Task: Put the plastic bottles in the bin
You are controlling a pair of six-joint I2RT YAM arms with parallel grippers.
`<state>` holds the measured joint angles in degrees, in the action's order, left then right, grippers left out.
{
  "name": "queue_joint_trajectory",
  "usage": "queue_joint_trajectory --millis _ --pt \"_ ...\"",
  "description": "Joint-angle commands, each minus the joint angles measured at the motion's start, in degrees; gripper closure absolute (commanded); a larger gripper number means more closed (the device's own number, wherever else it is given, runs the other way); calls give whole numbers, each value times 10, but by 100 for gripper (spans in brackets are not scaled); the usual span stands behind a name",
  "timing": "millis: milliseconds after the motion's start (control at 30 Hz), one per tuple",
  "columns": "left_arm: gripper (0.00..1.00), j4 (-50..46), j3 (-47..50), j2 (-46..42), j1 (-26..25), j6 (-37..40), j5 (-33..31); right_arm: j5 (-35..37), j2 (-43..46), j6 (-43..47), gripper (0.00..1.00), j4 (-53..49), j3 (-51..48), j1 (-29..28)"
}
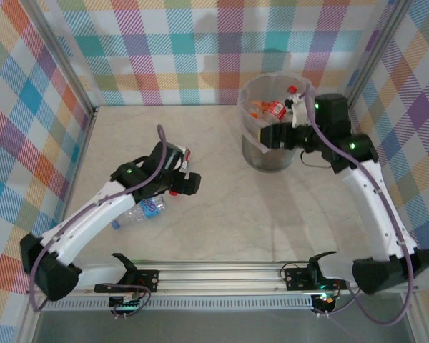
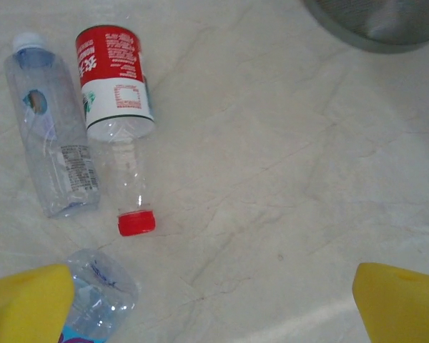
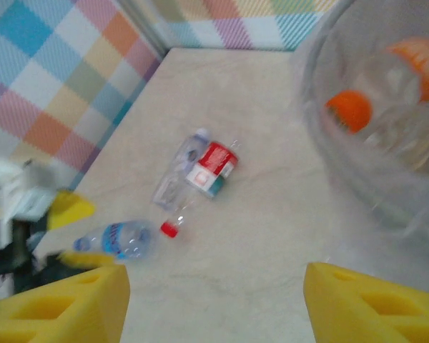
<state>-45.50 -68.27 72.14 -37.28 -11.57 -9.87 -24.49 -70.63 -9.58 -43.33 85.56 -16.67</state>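
Translucent grey plastic makes up the bin [image 1: 257, 156], and every place below is reckoned from it. Inside it, a red-labelled bottle [image 1: 276, 109] and an orange bottle [image 1: 257, 111] are seen lying close together. In the right wrist view, blurred orange shapes [image 3: 349, 111] are made out through its open mouth.

The right hand [image 3: 214, 314] is held at the bin's rim, on the side facing the arm bases. Whether it is over the mouth or just outside the wall cannot be told. Its yellow fingers [image 3: 64, 307] are spread apart, and nothing is held between them.

Three bottles are found lying on the pale marbled surface [image 1: 272, 221], well apart from the bin and to its left. Two of them are laid side by side, touching. The first is a red-and-white bottle [image 2: 114, 82], with its red cap [image 2: 136, 224] at the end farther from the bin. The second is a clear bottle [image 2: 53, 143], placed on the side of the first that is turned away from the bin, with its pale cap pointing the opposite way. The third, a blue-labelled bottle [image 2: 96, 296], is the farthest from the bin.

The left hand [image 2: 214, 307] is held above the surface beside these three, well apart from the bin. Its fingers are spread wide, with mostly bare surface seen between them. The blue-labelled bottle is just beside one finger [image 2: 25, 304]; whether the two touch cannot be told.
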Motion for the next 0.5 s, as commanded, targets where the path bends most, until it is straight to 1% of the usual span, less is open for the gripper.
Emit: queue_joint_trajectory --millis 0,133,200,300,400,467 --pt "2 -33 -52 76 21 -25 -27 -88 56 -3 31 60 -88 0" --pt "7 -54 -109 162 51 -32 -25 -136 101 -30 28 110 -186 -1" --pt "9 -57 -130 200 70 -30 -8 -163 113 -41 25 137 -222 -1" --pt "10 -56 -149 243 90 -21 10 -188 119 -37 23 146 -246 -1" --pt "11 -51 -160 279 108 -15 24 -187 125 -14 21 133 -255 -1" --pt "14 -40 -165 298 119 -14 34 -182 129 -9 20 133 -261 -1"
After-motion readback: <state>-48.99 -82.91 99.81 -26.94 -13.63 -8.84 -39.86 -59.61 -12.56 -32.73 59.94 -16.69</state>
